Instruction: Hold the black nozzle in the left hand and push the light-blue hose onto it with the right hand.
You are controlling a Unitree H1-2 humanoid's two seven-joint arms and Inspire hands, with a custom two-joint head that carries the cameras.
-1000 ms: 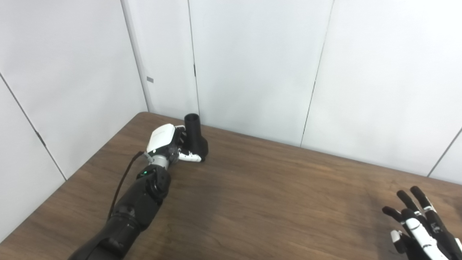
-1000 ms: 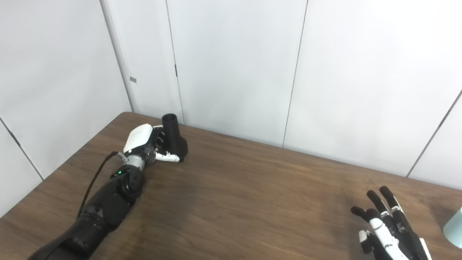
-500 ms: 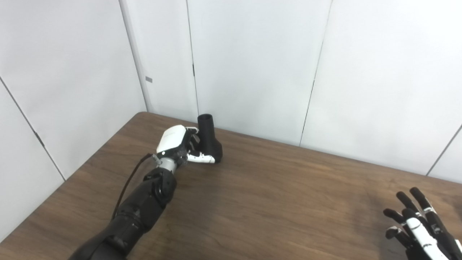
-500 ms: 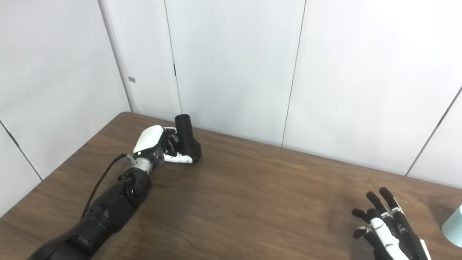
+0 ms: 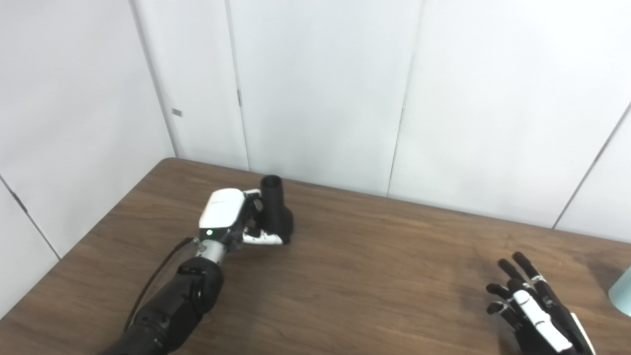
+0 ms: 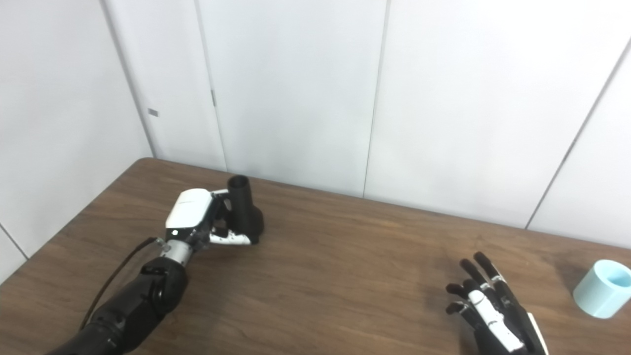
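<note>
Left hand (image 6: 197, 219) remains closed around black nozzle (image 6: 242, 209), now nearer table (image 6: 335, 276) centre. Right hand (image 6: 493, 310), fingers spread and empty, sits between nozzle and light-blue hose (image 6: 602, 288); hose pickup outstanding.

The tabletop (image 6: 345, 266) is dark wood-grain with a dull sheen, the black nozzle (image 6: 244, 209) matt plastic, the light-blue hose (image 6: 602, 288) smooth (plastic, seemingly), and the left hand (image 6: 194, 217) glossy white shell.
</note>
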